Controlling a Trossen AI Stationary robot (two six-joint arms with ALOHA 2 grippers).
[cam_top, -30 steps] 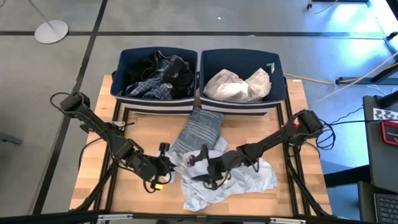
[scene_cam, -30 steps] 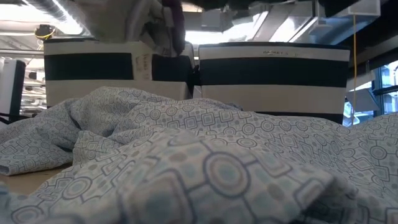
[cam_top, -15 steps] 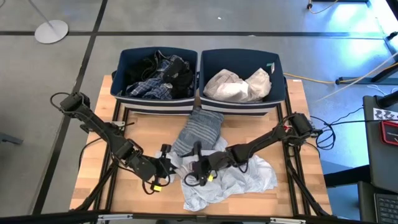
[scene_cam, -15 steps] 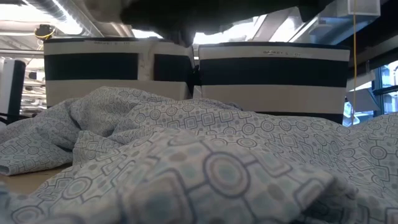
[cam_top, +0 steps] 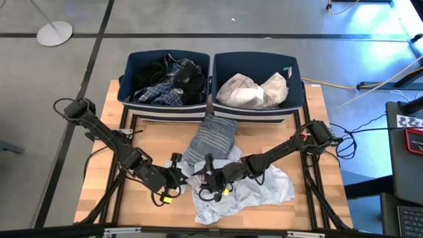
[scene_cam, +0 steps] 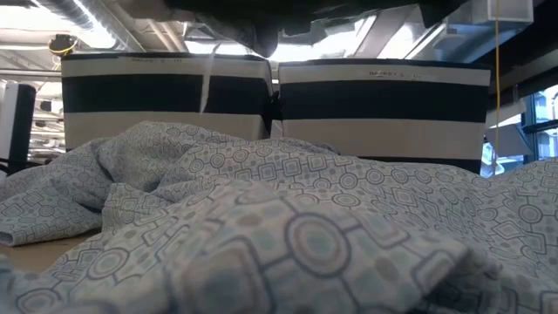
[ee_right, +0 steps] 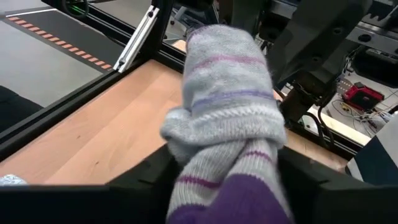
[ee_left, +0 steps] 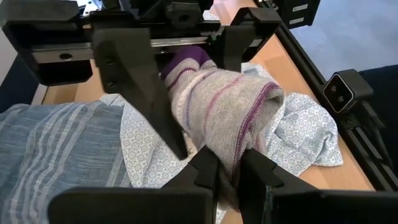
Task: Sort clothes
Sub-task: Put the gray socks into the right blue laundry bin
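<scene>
A grey sock with purple stripes and a purple end (ee_left: 224, 106) is held in the air between my two grippers; it also shows in the right wrist view (ee_right: 227, 99). My left gripper (ee_left: 227, 165) is shut on it near the table's middle front (cam_top: 177, 177). My right gripper (cam_top: 203, 178) faces the left one. It is open, one finger on either side of the sock's purple end (ee_left: 186, 62). Below them lie a pale blue patterned shirt (cam_top: 251, 192) and a grey-striped garment (cam_top: 213, 135) on the table. My left gripper pinches the sock's grey folded part (ee_left: 236, 146) between its two fingers, coming slanted down from the table's left. The sock is lifted clear of the patterned shirt and reaches from the fingers toward my right gripper. My right gripper: I cannot tell whether its fingers (ee_left: 134, 87) touch the sock.
Two navy bins stand at the table's far edge. The left bin (cam_top: 165, 111) holds dark and plaid clothes, the right bin (cam_top: 254, 114) white ones. The patterned shirt fills the low view (scene_cam: 261, 218). Bare wood shows at the front left (cam_top: 106, 192).
My right gripper has gone toward the table's left, up to my left gripper, and its fingers now stand around the sock's purple end. In the low view the hanging sock is now hidden behind the dark gripper.
</scene>
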